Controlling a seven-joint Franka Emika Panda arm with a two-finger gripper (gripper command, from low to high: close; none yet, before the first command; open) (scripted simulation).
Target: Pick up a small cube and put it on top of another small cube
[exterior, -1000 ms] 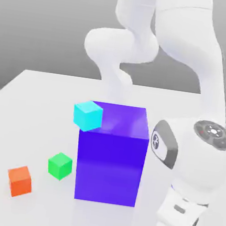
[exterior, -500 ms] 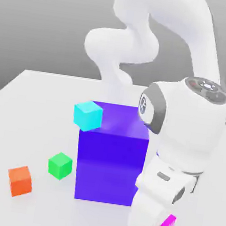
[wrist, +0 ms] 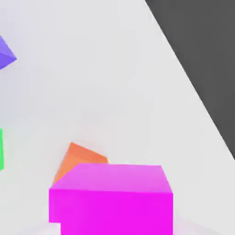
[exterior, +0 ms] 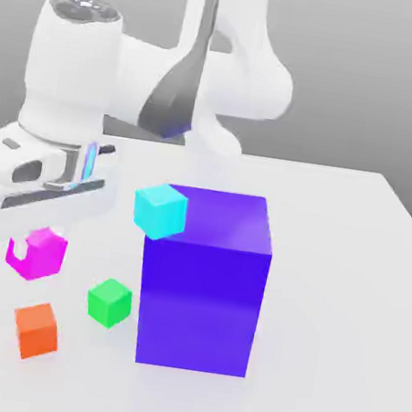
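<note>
The magenta cube [exterior: 38,255] is hanging in the grasp of the gripper [exterior: 39,240], whose fingers are closing on it from opposite sides. It appears to be sitting clear of the table [exterior: 324,309], as the hand view is showing more table beyond it.

The orange cube [exterior: 36,331] is lying nearest to its line: in the exterior view it is showing below the magenta one and slightly towards the exterior view's right, while in the hand view the magenta cube is partly covering it. That offset is what the coming move is turning on. If orange is serving as the base, the arm is probably needing only a small sideways correction, then a straight descent; how far off the centres are lying, I cannot tell. The orange cube is also looking turned relative to the held one, so a poor match of faces could be leaving the stack unsteady.

Farther out, the green cube [exterior: 109,303] is resting beside the big blue block [exterior: 199,306], and the cyan cube [exterior: 160,212] is showing at that block's upper corner.
</note>
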